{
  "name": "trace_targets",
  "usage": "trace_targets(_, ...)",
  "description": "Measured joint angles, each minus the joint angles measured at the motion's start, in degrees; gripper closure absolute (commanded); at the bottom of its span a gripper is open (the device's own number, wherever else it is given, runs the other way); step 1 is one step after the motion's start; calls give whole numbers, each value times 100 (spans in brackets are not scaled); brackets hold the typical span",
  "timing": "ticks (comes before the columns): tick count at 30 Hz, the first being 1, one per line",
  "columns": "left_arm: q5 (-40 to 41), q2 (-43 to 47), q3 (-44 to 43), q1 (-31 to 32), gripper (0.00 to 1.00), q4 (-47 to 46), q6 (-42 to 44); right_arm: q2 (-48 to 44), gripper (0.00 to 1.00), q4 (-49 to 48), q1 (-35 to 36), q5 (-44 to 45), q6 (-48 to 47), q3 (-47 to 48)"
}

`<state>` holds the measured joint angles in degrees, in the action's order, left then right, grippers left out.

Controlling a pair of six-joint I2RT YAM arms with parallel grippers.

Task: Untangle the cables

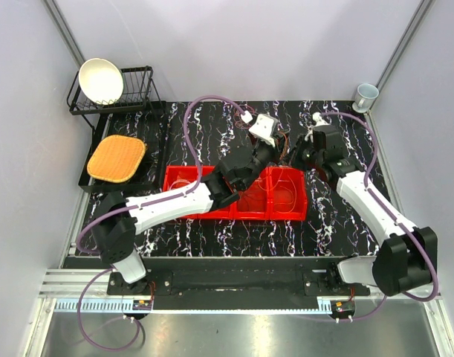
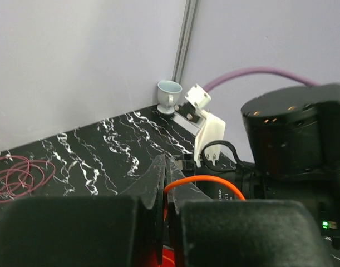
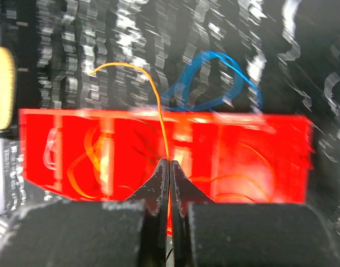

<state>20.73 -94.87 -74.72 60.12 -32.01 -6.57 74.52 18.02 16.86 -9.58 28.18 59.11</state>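
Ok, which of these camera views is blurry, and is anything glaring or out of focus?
Right wrist view: motion-blurred, the tabletop veins streak and the red bin glows overexposed. Left wrist view: sharp on the cup, the near left pincer dark and soft. Top view: crisp, evenly lit.

Bright even light, soft shadows, top view sharp, right wrist view heavily motion-blurred
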Motion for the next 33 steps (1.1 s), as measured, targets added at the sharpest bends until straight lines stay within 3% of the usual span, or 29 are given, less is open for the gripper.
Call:
trace_targets(5,-13,-48,-4,2,100,114,-291,15,100,170,-398,-111,0,-533)
trace_targets(12,-57,-535,-181,28,100,323,-662,15,100,315,-422,-157,-4,-782)
trace_targets(25,63,-935,-511,33,100,1318,-1069,973,100,894,-518,162,-26,-765)
trace_targets(33,79,-1027,-708,33,100,1488,-1233,938,100,1373,-533,452,-13,-586)
